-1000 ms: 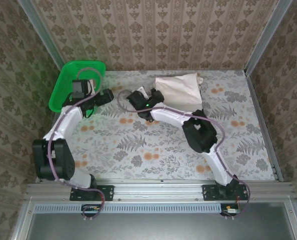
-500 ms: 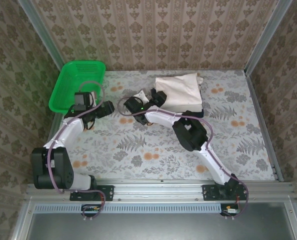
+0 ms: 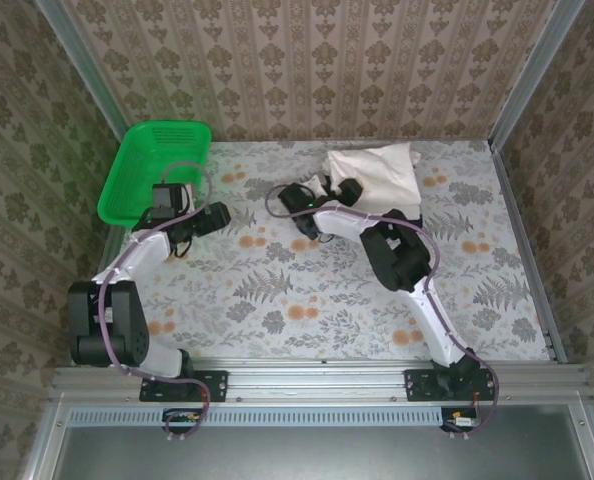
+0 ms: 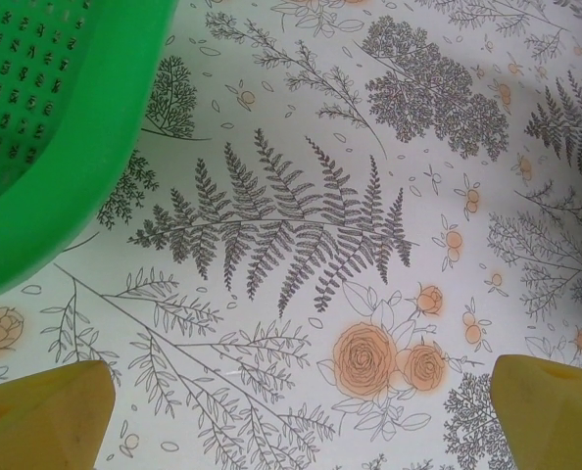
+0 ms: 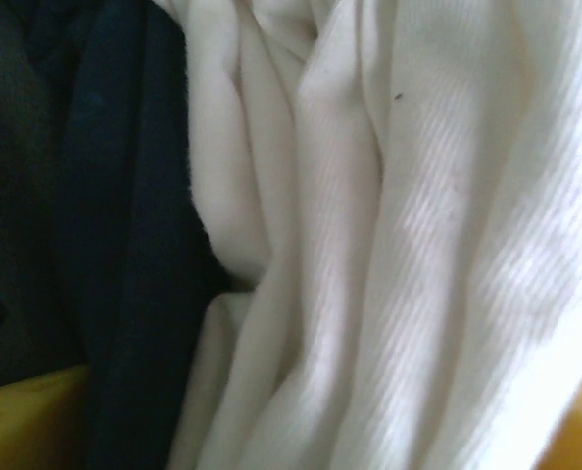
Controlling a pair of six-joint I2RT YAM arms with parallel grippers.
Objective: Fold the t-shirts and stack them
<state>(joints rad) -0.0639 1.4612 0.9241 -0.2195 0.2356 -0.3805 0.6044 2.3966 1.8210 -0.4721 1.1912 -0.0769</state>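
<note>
The table [image 3: 277, 290] carries one green basket [image 3: 152, 165] at its far left and, further right along the far edge, a stack of two t-shirts: one cream t-shirt [image 3: 377, 175] over one navy t-shirt [image 5: 105, 245]. The right end effector [image 3: 335, 190], jaws spread, noses into the stack's left edge, pushing the stack to the right. The left end effector [image 4: 296, 416] hovers spread and empty beside the basket.

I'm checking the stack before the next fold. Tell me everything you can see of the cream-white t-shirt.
The cream-white t-shirt is soft, finely ribbed cloth, folded but rumpled into loose creases. It lies at the table's far side, right of centre, on a dark navy t-shirt showing along its edge. The open right gripper sits at its left edge, cloth between its fingers.
</note>
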